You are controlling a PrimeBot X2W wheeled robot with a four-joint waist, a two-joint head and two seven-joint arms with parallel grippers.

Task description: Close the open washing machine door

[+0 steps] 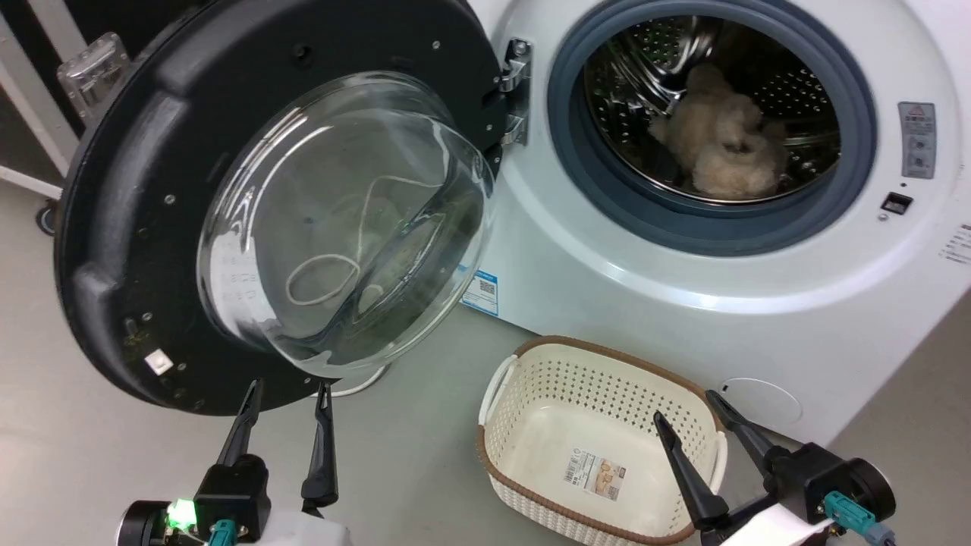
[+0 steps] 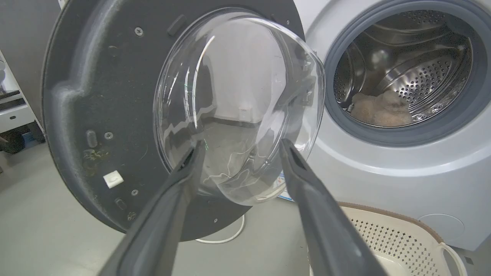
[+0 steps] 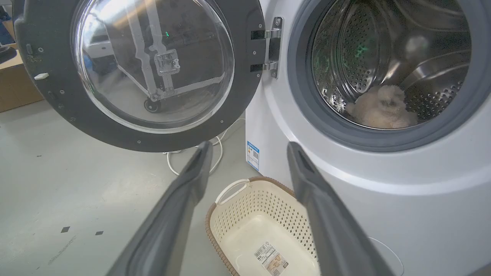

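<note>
The washing machine door (image 1: 281, 205) stands swung wide open at 10 o'clock in the head view. Its hinged edge meets the washing machine (image 1: 607, 288) at the metal hinge (image 1: 516, 91), toward 12 o'clock, and its free edge reaches out to 9 o'clock. The drum mouth (image 1: 713, 106) gapes at 1 o'clock with a cream fluffy bundle (image 1: 721, 136) inside.

The left gripper (image 1: 289, 384) sits at 7 o'clock, fingers spread apart and holding nothing. Its tips are right under the door's lower rim; I cannot tell whether they touch it. The right gripper (image 1: 684, 405) sits at 5 o'clock, fingers likewise apart and empty, tips over the far right corner of the cream perforated basket (image 1: 607, 398). The basket stands on the floor at 6 o'clock, just beside the machine's front, below and to the right of the door's lower rim.

Bare grey floor (image 1: 91, 455) lies open from 7 to 9 o'clock, under and left of the door. A white cable (image 2: 226, 239) loops on the floor beneath the door.

Count: one door, one hinge, one machine, one basket, one cable, two grippers with two fingers each. Whether the bundle is one piece I cannot tell.
</note>
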